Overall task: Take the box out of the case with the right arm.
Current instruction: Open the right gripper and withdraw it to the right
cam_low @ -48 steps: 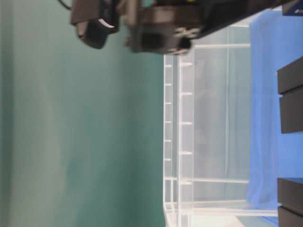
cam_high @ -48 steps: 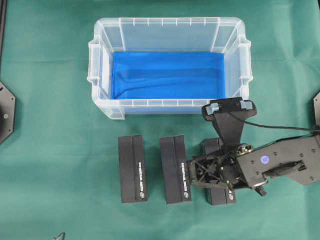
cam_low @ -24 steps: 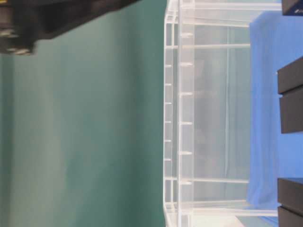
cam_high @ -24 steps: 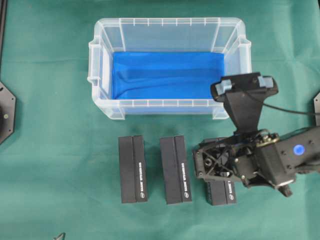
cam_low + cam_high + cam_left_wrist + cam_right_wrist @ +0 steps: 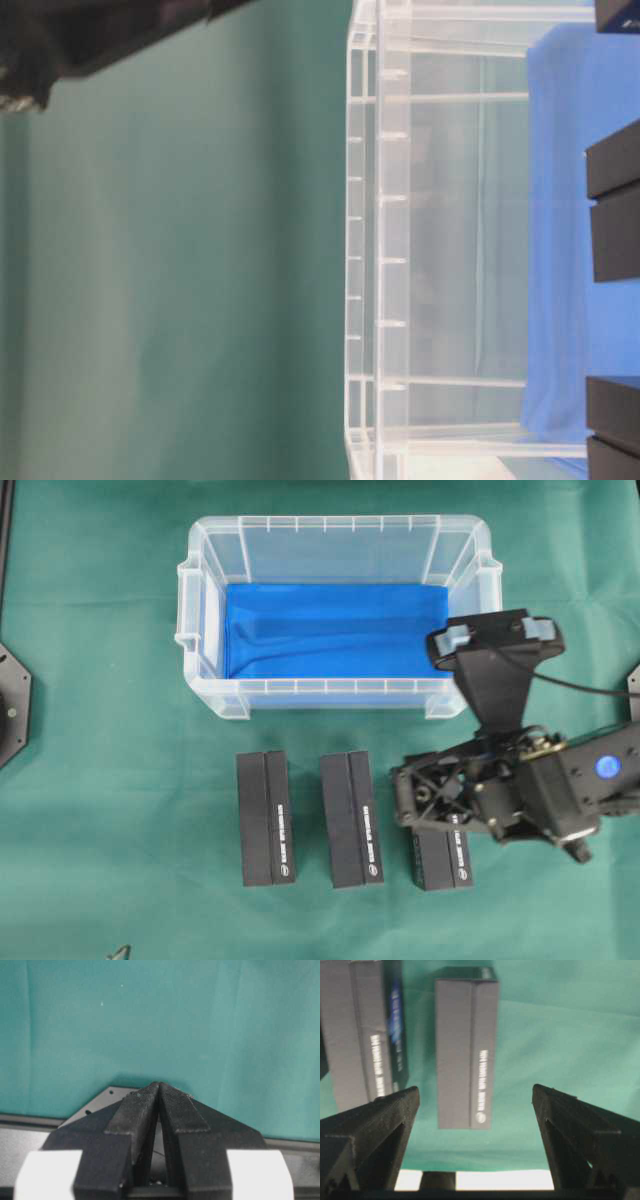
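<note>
The case (image 5: 201, 598), a clear bin with a blue lining, stands at the back with its bottom bare. Three black boxes lie in a row on the green cloth in front of it. The rightmost box (image 5: 442, 848) is partly covered by my right gripper (image 5: 402, 798), which hovers above it, open, with nothing between its fingers. In the right wrist view the right gripper (image 5: 475, 1091) spreads wide over the cloth, and two boxes (image 5: 466, 1047) lie ahead of it. My left gripper (image 5: 159, 1085) is shut on nothing, above bare cloth.
The other two boxes (image 5: 266, 818) (image 5: 351, 818) lie side by side left of the right gripper. Arm bases sit at the left edge (image 5: 12, 705) and the right edge. The table-level view shows the case wall (image 5: 380, 250) and box ends (image 5: 612, 215).
My right arm has lifted and drawn back to the right, off the rightmost box, so more of that box shows. Its jaws stayed wide. The boxes and case have not moved.
</note>
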`<act>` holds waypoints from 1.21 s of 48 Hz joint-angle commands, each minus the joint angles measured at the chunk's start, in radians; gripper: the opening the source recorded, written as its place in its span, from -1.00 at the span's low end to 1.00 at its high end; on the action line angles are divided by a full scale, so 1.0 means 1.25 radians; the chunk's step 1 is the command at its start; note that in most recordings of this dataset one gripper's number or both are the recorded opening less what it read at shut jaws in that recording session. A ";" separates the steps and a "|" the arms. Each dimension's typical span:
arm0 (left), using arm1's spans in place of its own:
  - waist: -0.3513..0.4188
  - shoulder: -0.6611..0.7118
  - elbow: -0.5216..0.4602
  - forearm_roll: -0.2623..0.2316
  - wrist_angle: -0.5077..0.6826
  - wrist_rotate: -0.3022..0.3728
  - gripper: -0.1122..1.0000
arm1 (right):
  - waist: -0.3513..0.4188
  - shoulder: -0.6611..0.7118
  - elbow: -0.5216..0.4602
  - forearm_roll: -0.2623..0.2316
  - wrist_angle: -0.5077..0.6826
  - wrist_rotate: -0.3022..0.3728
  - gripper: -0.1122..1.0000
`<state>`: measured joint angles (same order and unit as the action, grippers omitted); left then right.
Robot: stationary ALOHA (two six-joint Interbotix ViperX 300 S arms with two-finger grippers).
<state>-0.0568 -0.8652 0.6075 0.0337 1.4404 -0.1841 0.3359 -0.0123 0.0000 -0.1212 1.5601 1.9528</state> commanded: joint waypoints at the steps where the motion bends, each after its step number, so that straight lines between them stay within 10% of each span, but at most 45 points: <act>1: 0.002 0.005 -0.009 0.002 -0.004 0.000 -0.76 | 0.010 -0.055 0.021 0.001 0.000 0.005 0.77; 38: 0.002 0.005 -0.009 0.002 -0.005 0.001 -0.76 | 0.096 -0.297 0.272 -0.018 0.009 0.147 0.76; 58: 0.002 0.005 -0.009 0.002 -0.004 0.000 -0.76 | -0.172 -0.346 0.308 -0.031 0.007 -0.171 0.76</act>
<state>-0.0568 -0.8652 0.6075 0.0353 1.4404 -0.1841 0.1948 -0.4172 0.3881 -0.1503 1.5677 1.7917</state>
